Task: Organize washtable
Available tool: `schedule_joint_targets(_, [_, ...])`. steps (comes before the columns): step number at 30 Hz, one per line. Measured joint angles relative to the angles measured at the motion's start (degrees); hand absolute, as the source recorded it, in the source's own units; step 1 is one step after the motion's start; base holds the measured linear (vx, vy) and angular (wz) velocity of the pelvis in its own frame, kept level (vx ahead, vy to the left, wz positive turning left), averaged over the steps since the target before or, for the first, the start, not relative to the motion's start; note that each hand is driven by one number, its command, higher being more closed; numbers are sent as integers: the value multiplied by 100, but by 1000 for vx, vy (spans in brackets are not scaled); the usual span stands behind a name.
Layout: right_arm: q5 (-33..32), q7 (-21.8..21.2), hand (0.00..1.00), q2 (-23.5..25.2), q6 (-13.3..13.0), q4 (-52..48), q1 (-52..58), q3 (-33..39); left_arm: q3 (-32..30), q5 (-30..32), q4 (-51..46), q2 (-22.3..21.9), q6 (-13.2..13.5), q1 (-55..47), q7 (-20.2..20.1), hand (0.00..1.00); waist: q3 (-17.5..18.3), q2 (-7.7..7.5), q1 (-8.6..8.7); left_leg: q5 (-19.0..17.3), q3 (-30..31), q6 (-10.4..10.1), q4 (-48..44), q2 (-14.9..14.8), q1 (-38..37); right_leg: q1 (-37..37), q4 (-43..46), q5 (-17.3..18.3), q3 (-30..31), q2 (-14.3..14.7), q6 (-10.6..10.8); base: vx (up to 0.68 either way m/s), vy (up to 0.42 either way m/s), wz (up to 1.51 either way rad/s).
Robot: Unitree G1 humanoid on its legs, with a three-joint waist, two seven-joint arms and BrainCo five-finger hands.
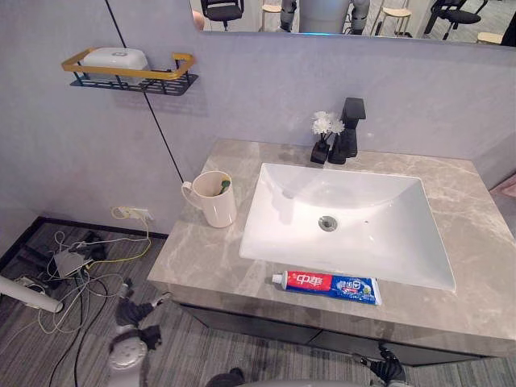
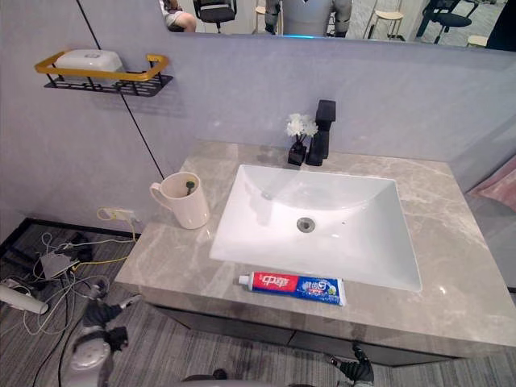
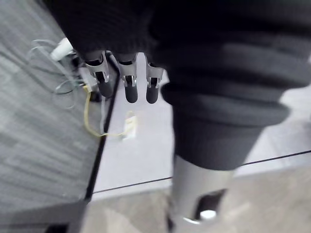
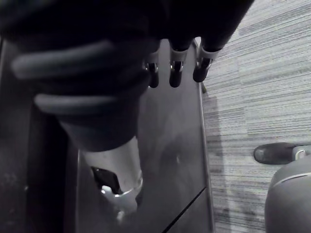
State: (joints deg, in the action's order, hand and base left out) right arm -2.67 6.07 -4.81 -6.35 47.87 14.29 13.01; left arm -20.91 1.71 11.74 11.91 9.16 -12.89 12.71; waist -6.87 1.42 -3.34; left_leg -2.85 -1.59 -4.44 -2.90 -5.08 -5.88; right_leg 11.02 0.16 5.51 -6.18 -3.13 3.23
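Left hand (image 3: 130, 85): I see the fingers straight and loose, holding nothing, low by the counter's (image 1: 476, 242) front left corner | right hand (image 4: 176, 73): the same, loose, nothing held | toothpaste tube (image 1: 326, 285): lying along the counter's front edge | mug (image 1: 214, 198): upright near the left edge, beside the sink (image 1: 282, 234).

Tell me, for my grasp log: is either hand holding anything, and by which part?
Nothing is held: the left hand and right hand hang open and empty; the toothpaste lies on the counter.
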Motion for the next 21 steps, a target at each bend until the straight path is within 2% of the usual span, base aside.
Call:
schedule_joint_targets(2, [3,-6,0,0,0,-54,90,-10,-95,201,-866,0,27,29,122,0,54,13,-68,-43,-3,14,-59,6,27,14,-11,25,-35,-15,-11,-35,0,0])
schedule_joint_targets(6, [3,-72,0,0,1,-175,183,-62,-198,593,-1590,-33,25,50,363,0,115,32,-52,-81,-1,19,-165,-10,71,23,-27,58,-125,-6,-33,-54,-10,5])
schedule_joint_targets(12, [2,-133,0,0,8,-151,287,-112,-50,1041,-2746,-44,46,51,629,0,277,-27,-65,-78,32,20,-176,-14,110,12,-60,38,-150,11,-61,-4,-6,3])
schedule_joint_targets(14, [1,-135,0,1,4,-113,288,-149,246,1147,-3082,-41,145,53,626,0,299,-64,-64,-77,66,22,-174,1,111,13,-66,32,-145,4,-64,0,0,0])
schedule_joint_targets(18, [1,-247,0,9,-16,167,155,-291,1400,1433,-3870,-27,327,54,518,0,344,-150,-50,-77,76,24,-167,22,111,12,-70,17,-122,-5,-60,-1,1,-1])
schedule_joint_targets(21, [2,-273,0,4,-101,386,50,-384,2203,1923,-4265,57,470,56,342,0,347,-147,-47,-75,76,26,-168,41,109,12,-67,1,-104,-3,-64,-3,1,-1])
